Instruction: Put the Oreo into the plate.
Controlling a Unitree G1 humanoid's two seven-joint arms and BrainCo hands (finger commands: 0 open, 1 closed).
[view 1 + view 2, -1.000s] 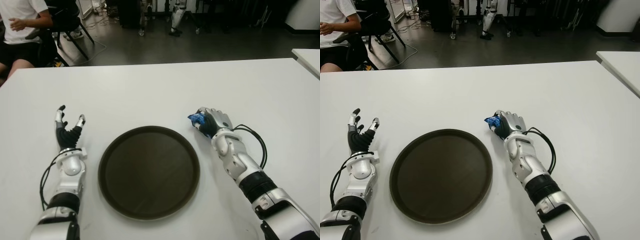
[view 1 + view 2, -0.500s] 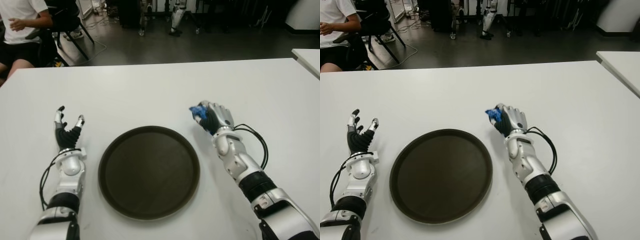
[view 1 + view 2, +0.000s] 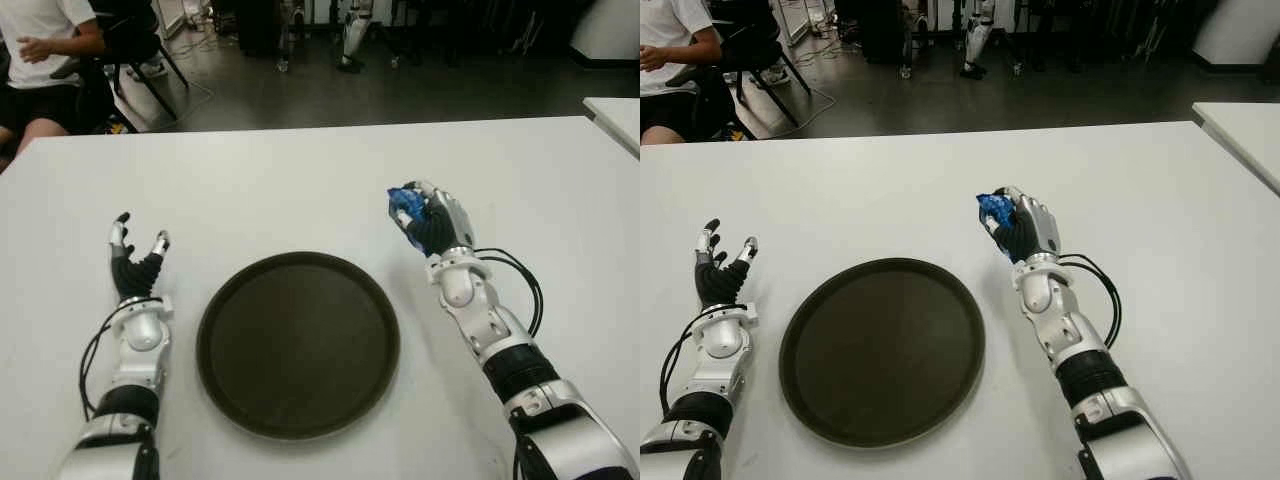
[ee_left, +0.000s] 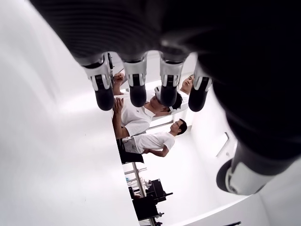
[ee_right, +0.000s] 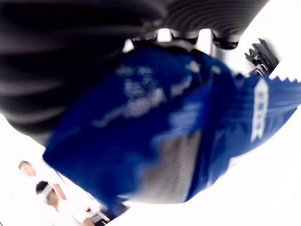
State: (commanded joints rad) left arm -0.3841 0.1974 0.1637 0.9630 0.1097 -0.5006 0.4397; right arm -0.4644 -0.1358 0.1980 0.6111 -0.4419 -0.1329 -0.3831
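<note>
Left eye view: right hand (image 3: 437, 222) grips one blue Oreo packet (image 3: 405, 205) beside one plate (image 3: 298, 343); left hand (image 3: 136, 262) spread, empty.

A: Oreo packet (image 5: 155, 127): what cannot be read?
B: Its white print is blurred in the right wrist view; the right hand (image 3: 432, 222) covers most of it in the eye views.

A: Person (image 3: 45, 60)?
B: Cut off by the picture's top and left edges.

A: Second table (image 3: 615, 115)?
B: Only a corner shows at the right edge.
</note>
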